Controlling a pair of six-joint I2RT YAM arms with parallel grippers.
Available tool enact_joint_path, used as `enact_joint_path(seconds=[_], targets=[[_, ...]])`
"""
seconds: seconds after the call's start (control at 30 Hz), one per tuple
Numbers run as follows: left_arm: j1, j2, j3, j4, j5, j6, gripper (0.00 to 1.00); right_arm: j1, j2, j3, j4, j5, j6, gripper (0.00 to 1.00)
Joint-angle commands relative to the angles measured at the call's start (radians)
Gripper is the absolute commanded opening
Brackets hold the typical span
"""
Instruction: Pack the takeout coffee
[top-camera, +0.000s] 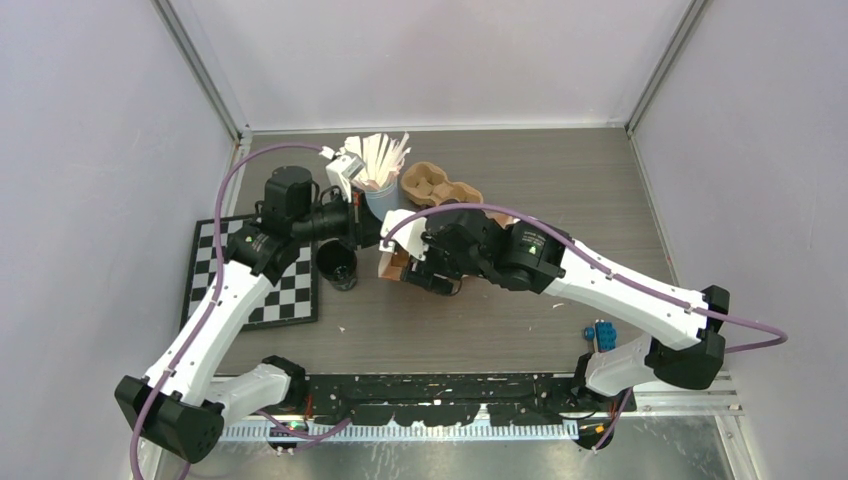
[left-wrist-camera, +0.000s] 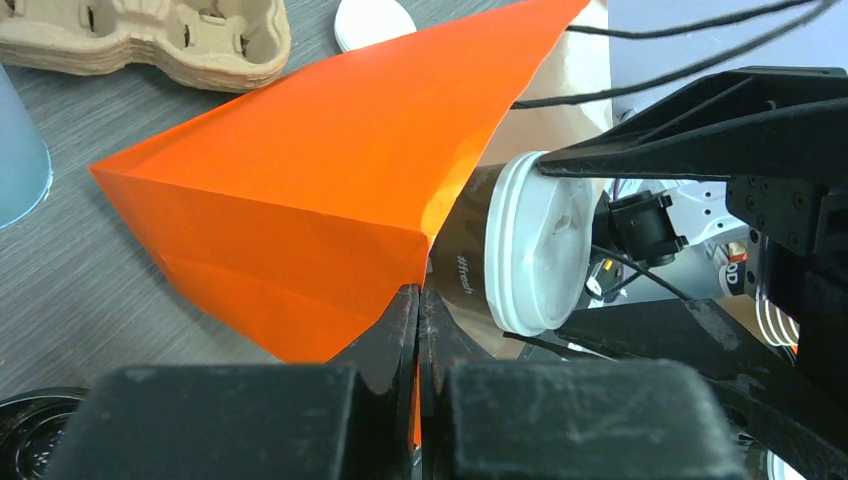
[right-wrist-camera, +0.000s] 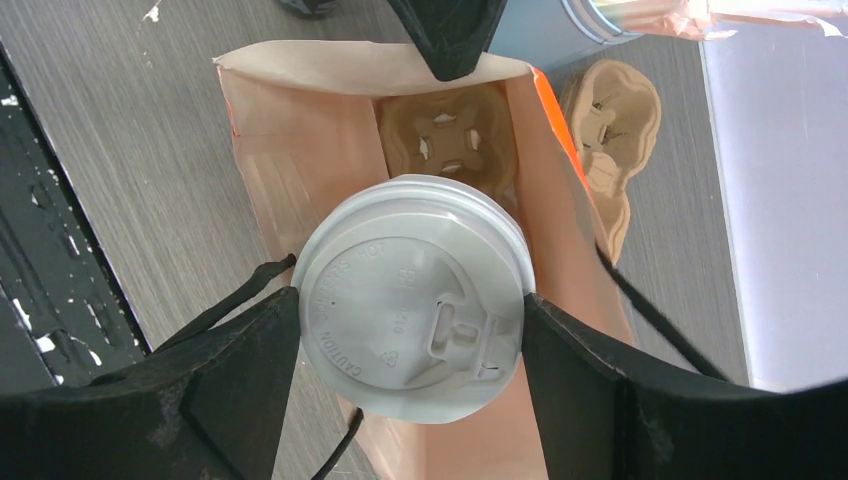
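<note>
Just right of the checkered board (top-camera: 250, 275), the left hand (left-wrist-camera: 418, 330) is closed tight on the rim of the orange bag (left-wrist-camera: 300, 200), and that pinch holds the mouth open. A second cup (top-camera: 338, 265), dark, stands on the surface just beside that hand; I cannot make out a white lid on it. Further right, the right hand (right-wrist-camera: 410, 305) grips the coffee cup (left-wrist-camera: 465, 260), one finger on each side at its white lid (right-wrist-camera: 410, 300). The cup is at the bag's mouth, base first, with its long axis in line with the bag's length. A cardboard carrier (right-wrist-camera: 440, 140) shows deep inside, partly hidden behind the cup. As I judge it, the right hand need only push straight along that axis. The cup's side reads "#fresh". The lid reads "CAUTION", and its other marks are too faint to read.
</note>
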Motion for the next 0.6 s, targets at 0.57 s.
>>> enact_joint_path(seconds=[0.57], targets=[[0.004,-0.085,-0.032,-0.099,-0.027,-0.057,0.32,-0.005,-0.069,-0.043,0.008,-0.067,0.005,0.63]])
